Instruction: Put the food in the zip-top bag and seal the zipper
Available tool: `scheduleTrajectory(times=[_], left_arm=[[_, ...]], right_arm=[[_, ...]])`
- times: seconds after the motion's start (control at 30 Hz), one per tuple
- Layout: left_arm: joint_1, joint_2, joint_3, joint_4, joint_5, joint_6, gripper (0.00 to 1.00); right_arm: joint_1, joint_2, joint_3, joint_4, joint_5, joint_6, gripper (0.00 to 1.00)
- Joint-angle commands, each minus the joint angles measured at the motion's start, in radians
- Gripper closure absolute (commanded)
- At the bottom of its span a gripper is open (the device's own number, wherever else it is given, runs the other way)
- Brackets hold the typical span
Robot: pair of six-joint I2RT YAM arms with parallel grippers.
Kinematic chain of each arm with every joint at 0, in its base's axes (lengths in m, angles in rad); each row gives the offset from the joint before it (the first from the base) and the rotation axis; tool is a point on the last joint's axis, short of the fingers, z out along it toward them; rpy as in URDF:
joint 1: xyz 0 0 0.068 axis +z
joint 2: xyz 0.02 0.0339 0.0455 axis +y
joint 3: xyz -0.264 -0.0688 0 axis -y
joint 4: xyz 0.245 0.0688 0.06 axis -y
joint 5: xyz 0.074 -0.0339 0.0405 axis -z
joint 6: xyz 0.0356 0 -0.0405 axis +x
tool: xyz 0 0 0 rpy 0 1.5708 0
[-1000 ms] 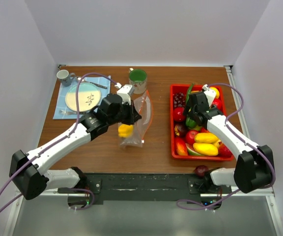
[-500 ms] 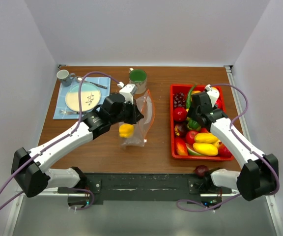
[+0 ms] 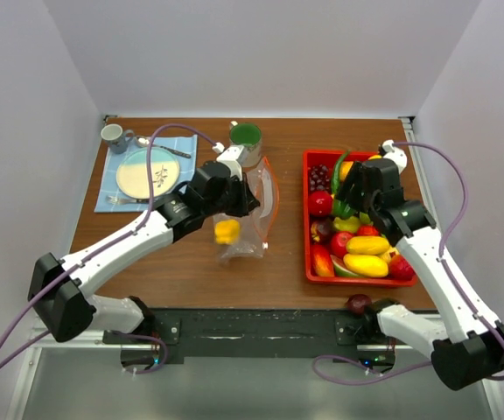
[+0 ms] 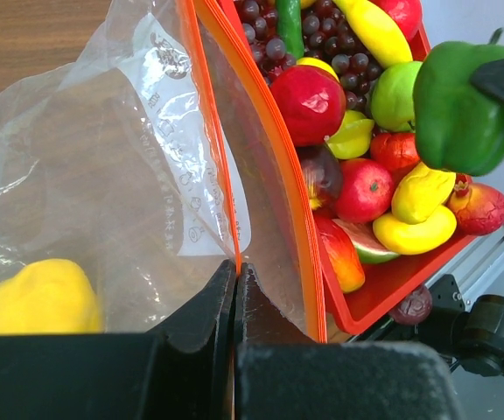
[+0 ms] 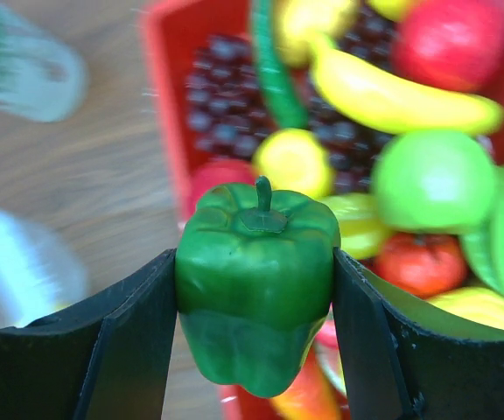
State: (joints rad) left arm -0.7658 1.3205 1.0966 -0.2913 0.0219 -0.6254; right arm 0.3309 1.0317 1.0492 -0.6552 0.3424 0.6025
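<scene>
Gripping a green pepper [image 5: 256,262], the right pincer [image 5: 256,302] hangs above the red tray [image 5: 166,96]. The left pincer [image 4: 234,293] pinches the zipper [image 4: 213,131], the zip-top bag [image 4: 103,157] spread before it; the pepper should next enter there.

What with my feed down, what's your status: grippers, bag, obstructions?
Left gripper shut on zipper, holding zip-top bag's mouth open. Right gripper shut on green pepper, above red tray. One yellow piece bagged. Path to bag looks clear.

The left arm [image 3: 112,254] and right arm [image 3: 427,254] have white link shells with black joint housings. A purple cable [image 3: 150,171] loops along each arm. The fingers [image 5: 121,350] are matte black and flat-faced.
</scene>
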Motion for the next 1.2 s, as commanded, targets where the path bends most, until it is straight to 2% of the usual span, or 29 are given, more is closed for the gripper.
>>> scheduleTrajectory(times=[0.0, 0.13, 0.4, 0.63, 0.77, 0.9, 1.0, 1.1, 1.13, 1.17], left_arm=[[-0.013, 0.011, 0.055, 0.017, -0.020, -0.023, 1.00], [-0.026, 0.022, 0.066, 0.007, -0.025, -0.031, 1.00], [-0.033, 0.026, 0.083, -0.003, -0.056, -0.039, 1.00], [-0.046, 0.022, 0.105, -0.016, -0.063, -0.040, 1.00], [-0.050, 0.008, 0.111, -0.025, -0.071, -0.043, 1.00], [-0.055, -0.004, 0.121, -0.026, -0.068, -0.046, 1.00], [-0.058, 0.000, 0.128, -0.023, -0.065, -0.050, 1.00], [-0.059, 0.006, 0.132, -0.020, -0.062, -0.053, 1.00], [-0.059, 0.006, 0.132, -0.020, -0.065, -0.053, 1.00], [-0.059, 0.005, 0.131, -0.022, -0.068, -0.054, 1.00]], right_arm=[[0.040, -0.032, 0.092, 0.044, -0.167, 0.046, 0.86], [0.212, 0.011, 0.156, 0.095, -0.148, 0.086, 0.86], [0.344, 0.111, 0.150, 0.292, -0.195, 0.169, 0.86], [0.362, 0.191, 0.110, 0.336, -0.174, 0.180, 0.86], [0.362, 0.209, 0.120, 0.266, -0.071, 0.164, 0.85], [0.365, 0.232, 0.138, 0.217, -0.034, 0.148, 0.82], [0.381, 0.245, 0.143, 0.216, -0.031, 0.145, 0.77], [0.395, 0.264, 0.159, 0.203, -0.022, 0.141, 0.62], [0.398, 0.266, 0.166, 0.200, -0.020, 0.138, 0.52], [0.399, 0.266, 0.169, 0.195, -0.017, 0.135, 0.48]])
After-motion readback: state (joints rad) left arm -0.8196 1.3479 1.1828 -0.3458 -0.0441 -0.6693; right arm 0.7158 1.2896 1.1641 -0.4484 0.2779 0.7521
